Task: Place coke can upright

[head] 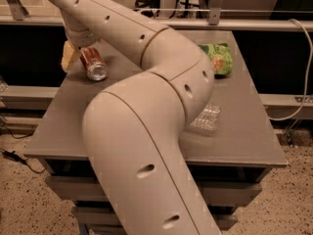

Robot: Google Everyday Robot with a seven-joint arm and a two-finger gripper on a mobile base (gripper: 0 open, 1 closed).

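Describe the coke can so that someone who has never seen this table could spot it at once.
Start at the grey table and go to its far left corner, where the arm's pincer is. The coke can is right at the pincer, tilted, with its silver top toward the camera. It is the only red thing there; the green bag and the clear bottle lie on the right side.

1. Your gripper [80, 57] sits over the far left corner of a grey table [244, 126].
2. Behind it, you see a pale rail [254, 24] crossing dark space.
3. Below and nearer you lies speckled floor [24, 190]; far to its right hangs a white cable [307, 72].
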